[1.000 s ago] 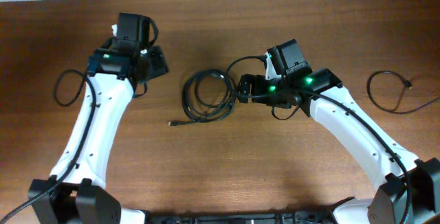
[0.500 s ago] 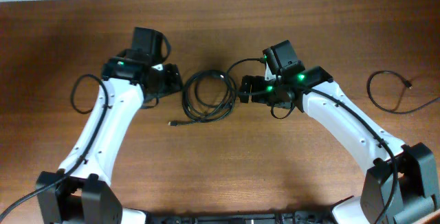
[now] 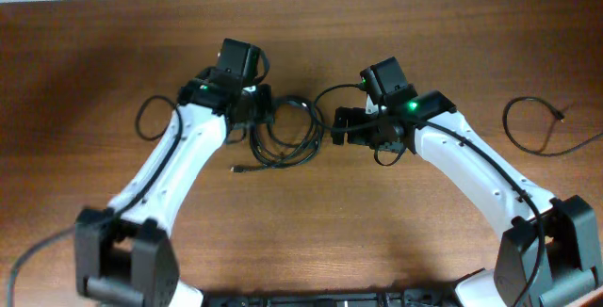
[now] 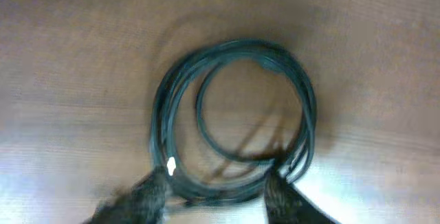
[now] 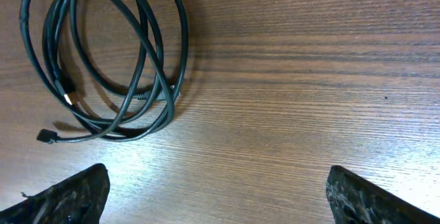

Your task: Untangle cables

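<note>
a brown wooden table (image 3: 311, 241) carries coiled cables (image 3: 283, 147) and a separate cable (image 3: 509, 128) far right.

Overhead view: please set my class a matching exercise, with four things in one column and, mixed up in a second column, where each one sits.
Things
1. coiled cables
2. loose cable
3. left gripper
4. right gripper

Places
A. far right, on its own
B. over the coil's left edge
C. centre, between the two grippers
D. just right of the coil, open

Pairs: 1-C, 2-A, 3-B, 4-D
</note>
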You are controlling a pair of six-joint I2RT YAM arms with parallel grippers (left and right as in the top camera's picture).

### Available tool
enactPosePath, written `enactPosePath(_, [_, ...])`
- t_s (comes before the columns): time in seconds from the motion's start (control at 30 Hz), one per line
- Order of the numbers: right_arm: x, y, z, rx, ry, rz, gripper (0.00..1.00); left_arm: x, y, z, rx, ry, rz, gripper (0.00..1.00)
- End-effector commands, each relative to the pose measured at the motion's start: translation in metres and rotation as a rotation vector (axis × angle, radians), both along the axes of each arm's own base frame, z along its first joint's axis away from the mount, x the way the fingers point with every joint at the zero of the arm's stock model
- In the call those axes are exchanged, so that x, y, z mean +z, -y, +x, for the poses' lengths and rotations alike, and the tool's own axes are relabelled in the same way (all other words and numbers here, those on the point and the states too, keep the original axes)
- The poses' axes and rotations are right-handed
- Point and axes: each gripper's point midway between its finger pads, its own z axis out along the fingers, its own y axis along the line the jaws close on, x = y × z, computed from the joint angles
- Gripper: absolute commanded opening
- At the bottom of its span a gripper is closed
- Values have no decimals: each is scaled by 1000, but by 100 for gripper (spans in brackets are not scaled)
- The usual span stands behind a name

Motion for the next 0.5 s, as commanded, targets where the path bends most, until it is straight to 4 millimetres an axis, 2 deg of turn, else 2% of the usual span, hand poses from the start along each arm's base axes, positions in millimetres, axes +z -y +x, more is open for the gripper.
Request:
enactPosePath(0.0, [-4, 2, -2, 1, -9, -18, 99, -39, 4, 10, -1, -48, 17, 41])
enactPosePath(0.07, [-4, 2, -3, 1, -13, -20, 99, -61, 4, 12, -1, -86, 32, 44])
enactPosePath(0.17, [-5, 3, -5, 1, -19, -22, 99, -87, -12, 14, 34, -118, 133, 44])
enactPosePath(0.3, [-4, 3, -4, 1, -17, -22, 99, -88, -15, 14, 39, -117, 148, 45])
enactPosePath(0.43, [-5, 3, -5, 1, -19, -21, 99, -100, -15, 14, 38, -137, 154, 38])
enactPosePath(0.47, [-4, 3, -5, 1, -18, -21, 99, -104, -15, 13, 37, -147, 158, 32])
